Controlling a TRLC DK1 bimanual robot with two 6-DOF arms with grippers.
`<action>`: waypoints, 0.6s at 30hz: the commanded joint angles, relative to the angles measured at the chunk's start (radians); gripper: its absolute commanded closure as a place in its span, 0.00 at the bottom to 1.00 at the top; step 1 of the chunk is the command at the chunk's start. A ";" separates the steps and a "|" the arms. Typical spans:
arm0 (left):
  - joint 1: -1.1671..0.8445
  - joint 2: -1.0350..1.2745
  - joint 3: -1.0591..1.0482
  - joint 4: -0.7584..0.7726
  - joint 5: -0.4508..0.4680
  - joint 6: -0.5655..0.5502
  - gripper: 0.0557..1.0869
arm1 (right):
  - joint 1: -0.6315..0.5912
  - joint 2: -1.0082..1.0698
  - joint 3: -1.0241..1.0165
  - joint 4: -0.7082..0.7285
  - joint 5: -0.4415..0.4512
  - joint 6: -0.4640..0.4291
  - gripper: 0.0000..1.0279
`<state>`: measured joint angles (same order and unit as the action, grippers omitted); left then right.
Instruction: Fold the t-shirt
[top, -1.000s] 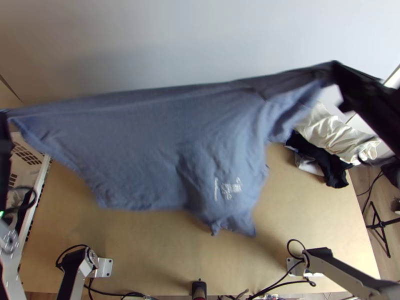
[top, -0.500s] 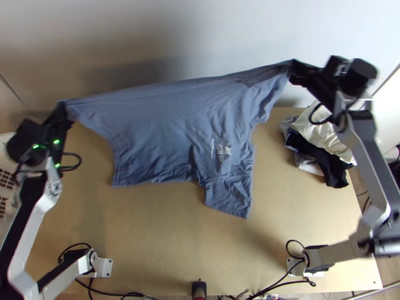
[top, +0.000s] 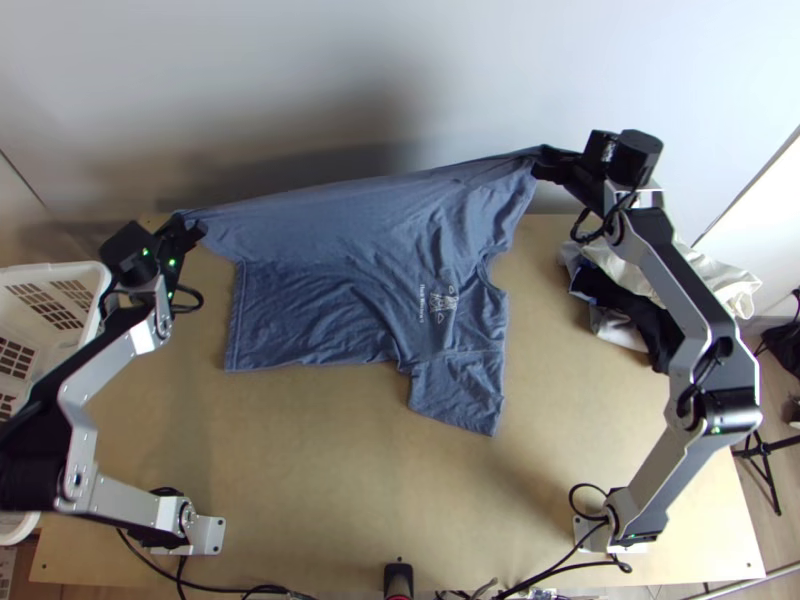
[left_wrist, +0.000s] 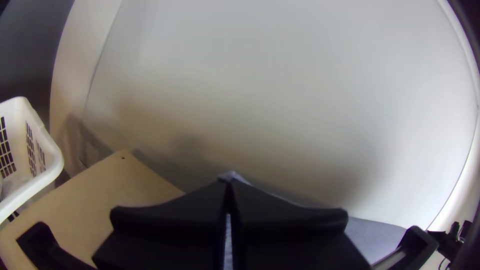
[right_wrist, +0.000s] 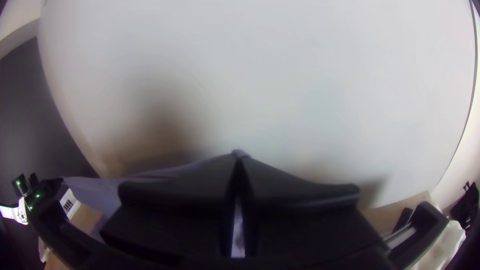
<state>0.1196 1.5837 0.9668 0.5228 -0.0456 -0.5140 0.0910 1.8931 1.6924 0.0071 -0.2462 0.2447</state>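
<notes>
Fingers first. Left gripper (top: 184, 220), upper left of the top view: two black fingers pressed together on a corner of the t-shirt (top: 320, 300), a nub of cloth at the tips. Right gripper (top: 541, 162), upper right of centre: fingers pinched the same way, on the sleeve end by the look of it.

Shirt: raised edge stretched between the two, a shallow slant across the upper frame. Lower part lies on the table (top: 330, 490) mid-frame, lightly rumpled; one sleeve (top: 458, 390) points toward the bottom of the frame.

Step, my reading: laying the shirt down flat, or turning the raised part over the rest. Bring both grippers down together, evenly, the edge just taut; pull harder and the resting part may skid. Draw toward the bottom of the frame while lowering. Let go only once cloth meets wood; smooth wrinkles after.

Edges: table's far side and the wall (top: 430, 60) close behind the raised cloth, so little room upward in the frame. White basket (top: 55, 268) at left, near the left arm; clothes pile (top: 720, 280) at right, beneath the right arm. Best room: bare wood, lower middle.
</notes>
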 joint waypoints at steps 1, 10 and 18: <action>-0.006 0.190 0.118 0.017 -0.030 0.057 0.97 | 0.004 0.087 0.036 0.011 0.013 -0.005 0.97; -0.034 0.295 0.174 -0.070 -0.042 0.173 0.97 | 0.024 0.095 0.032 -0.242 0.018 -0.031 0.97; -0.028 0.233 0.116 -0.158 -0.030 0.239 0.96 | 0.075 -0.057 -0.149 -0.318 0.018 -0.085 0.97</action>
<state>0.0906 1.8355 1.1061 0.4339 -0.0868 -0.3313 0.1276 1.9297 1.6611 -0.2493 -0.2272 0.1997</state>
